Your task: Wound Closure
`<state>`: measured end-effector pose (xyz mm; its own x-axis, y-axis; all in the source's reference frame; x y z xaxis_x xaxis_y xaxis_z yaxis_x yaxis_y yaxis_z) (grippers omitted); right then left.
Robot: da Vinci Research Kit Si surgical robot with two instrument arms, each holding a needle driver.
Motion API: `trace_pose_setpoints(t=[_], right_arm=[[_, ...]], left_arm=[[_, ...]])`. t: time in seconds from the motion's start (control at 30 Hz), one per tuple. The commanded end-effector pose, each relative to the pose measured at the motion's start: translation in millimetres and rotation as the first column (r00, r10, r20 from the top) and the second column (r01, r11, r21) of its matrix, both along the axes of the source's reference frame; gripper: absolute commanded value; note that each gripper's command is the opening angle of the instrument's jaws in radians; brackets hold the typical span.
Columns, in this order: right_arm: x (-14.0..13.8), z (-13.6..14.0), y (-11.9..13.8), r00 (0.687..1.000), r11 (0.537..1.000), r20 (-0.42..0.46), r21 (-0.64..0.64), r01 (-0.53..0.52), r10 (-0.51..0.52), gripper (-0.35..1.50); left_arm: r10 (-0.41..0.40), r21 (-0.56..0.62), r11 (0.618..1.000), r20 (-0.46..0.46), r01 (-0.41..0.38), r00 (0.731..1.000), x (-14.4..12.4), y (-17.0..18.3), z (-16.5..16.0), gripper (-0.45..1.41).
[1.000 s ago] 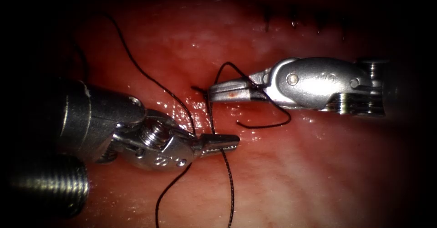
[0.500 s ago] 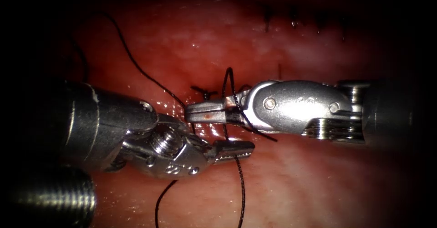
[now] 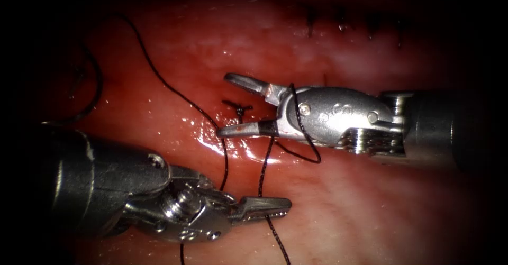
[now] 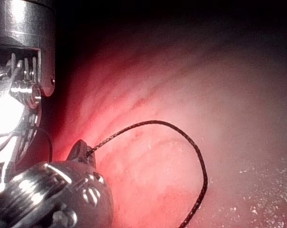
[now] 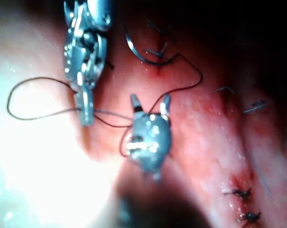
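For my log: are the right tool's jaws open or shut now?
Open. The right tool shows two jaws spread apart, holding nothing; thread loops around its body.

Dark surround beyond the lit centre

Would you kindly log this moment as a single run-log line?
left tool: shut on thread | right tool: open, holds nothing, thread looped round it | needle: lying on tissue, unheld

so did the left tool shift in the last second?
Yes. The left tool, shut on the thread, moved down the endoscope view, away from the finished knot on the tissue.
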<state>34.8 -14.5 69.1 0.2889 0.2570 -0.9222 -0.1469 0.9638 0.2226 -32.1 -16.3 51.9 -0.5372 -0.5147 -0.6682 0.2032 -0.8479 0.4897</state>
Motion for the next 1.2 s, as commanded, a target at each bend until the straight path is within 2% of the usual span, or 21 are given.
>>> trace_pose_setpoints(t=[0.03, 0.1, 0.3, 0.5, 0.7, 0.83, 1.07, 1.2], right_arm=[[0.7, 0.9, -0.6, 1.000, 1.000, 0.018, -0.002, 0.022, -0.022, 1.15], [0.6, 1.5, -1.3, 0.997, 0.998, 0.050, -0.002, 0.061, -0.061, 1.11], [0.1, 1.7, -2.1, 0.993, 0.993, 0.038, 0.007, 0.115, -0.115, 1.06], [-0.2, 1.9, -2.8, 0.987, 0.987, 0.024, 0.012, 0.162, -0.162, 1.01], [0.0, 2.6, -3.9, 0.975, 0.975, 0.011, 0.012, 0.220, -0.220, 0.96], [0.0, 2.7, -4.3, 0.968, 0.968, -0.007, 0.011, 0.250, -0.249, 0.96], [-0.8, 2.3, -4.8, 0.948, 0.949, -0.057, 0.003, 0.315, -0.314, 0.86], [-1.3, 2.2, -4.8, 0.935, 0.940, -0.097, -0.002, 0.342, -0.341, 0.74]], left_arm=[[0.001, -0.005, 1.000, -0.005, -0.002, 1.000, -0.4, 0.3, 0.2, -0.45], [0.011, -0.039, 0.999, -0.032, -0.012, 0.999, 0.6, 1.3, -1.0, -0.45], [0.055, -0.079, 0.995, -0.148, -0.067, 0.987, 3.1, 4.1, -2.4, -0.45], [0.056, -0.094, 0.993, -0.182, -0.074, 0.982, 4.3, 6.4, -3.0, -0.45], [0.136, -0.053, 0.989, -0.074, -0.140, 0.988, 3.7, 8.0, -2.4, -0.45], [0.159, -0.055, 0.985, -0.047, -0.162, 0.986, 3.7, 9.5, -1.8, -0.45], [0.166, -0.044, 0.985, -0.021, -0.167, 0.986, 4.3, 12.3, 0.0, -0.45], [0.161, -0.034, 0.986, 0.008, -0.160, 0.987, 4.6, 13.8, 1.3, -0.45]])
